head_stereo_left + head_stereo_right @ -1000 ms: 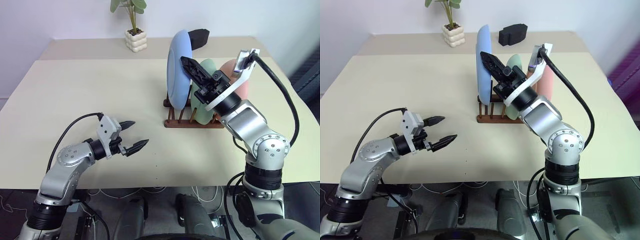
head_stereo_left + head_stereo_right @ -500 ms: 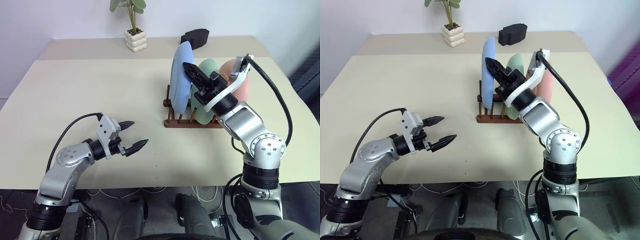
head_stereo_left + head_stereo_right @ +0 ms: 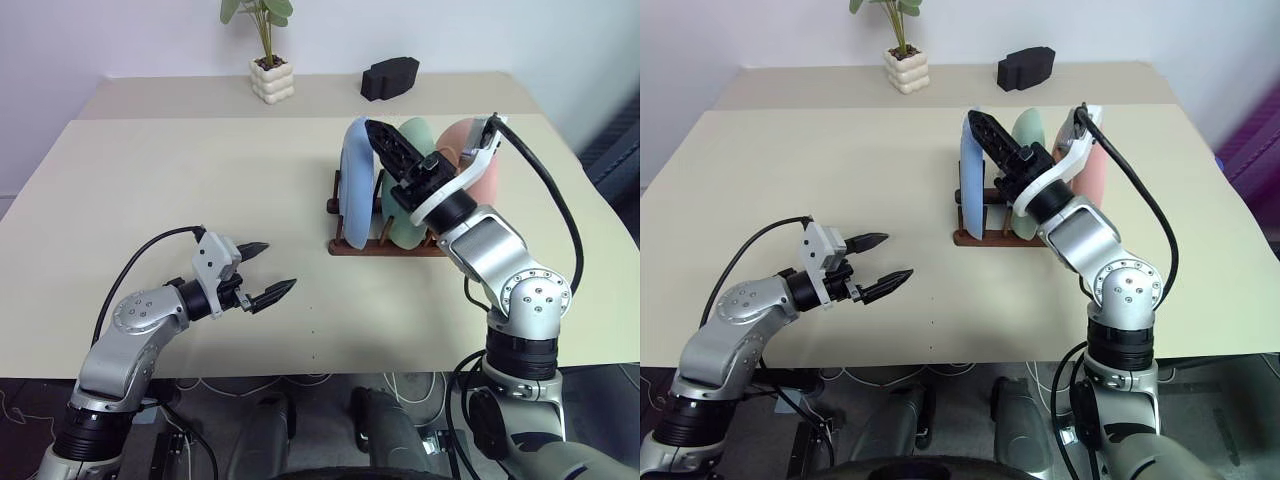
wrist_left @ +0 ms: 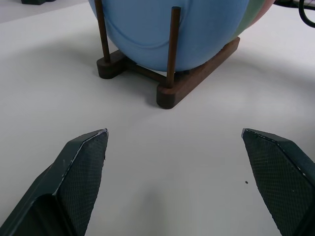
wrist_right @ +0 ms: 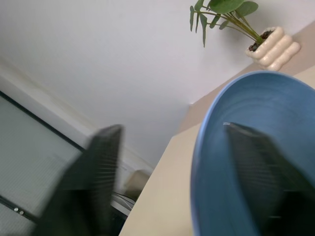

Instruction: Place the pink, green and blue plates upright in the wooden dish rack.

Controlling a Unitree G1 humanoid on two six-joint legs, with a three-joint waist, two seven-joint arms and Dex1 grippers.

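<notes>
The blue plate (image 3: 354,190) stands upright between the pegs at the left end of the wooden dish rack (image 3: 386,246). The green plate (image 3: 408,212) stands to the right of it, and the pink plate (image 3: 472,160) is at the right end. My right gripper (image 3: 374,134) is open at the blue plate's top edge. In the right wrist view its blurred fingers (image 5: 101,167) stand wide apart on either side of the blue plate's rim (image 5: 251,98). My left gripper (image 3: 264,268) hovers open and empty over the table, left of the rack (image 4: 197,81).
A potted plant (image 3: 270,68) and a black block (image 3: 390,76) stand on the far table behind the rack. Bare tabletop (image 3: 200,170) stretches left of the rack. The table's front edge runs just below my left gripper.
The blue plate has come down into the rack's left slot. My right gripper has opened and let go of its rim. The left arm has kept still.
</notes>
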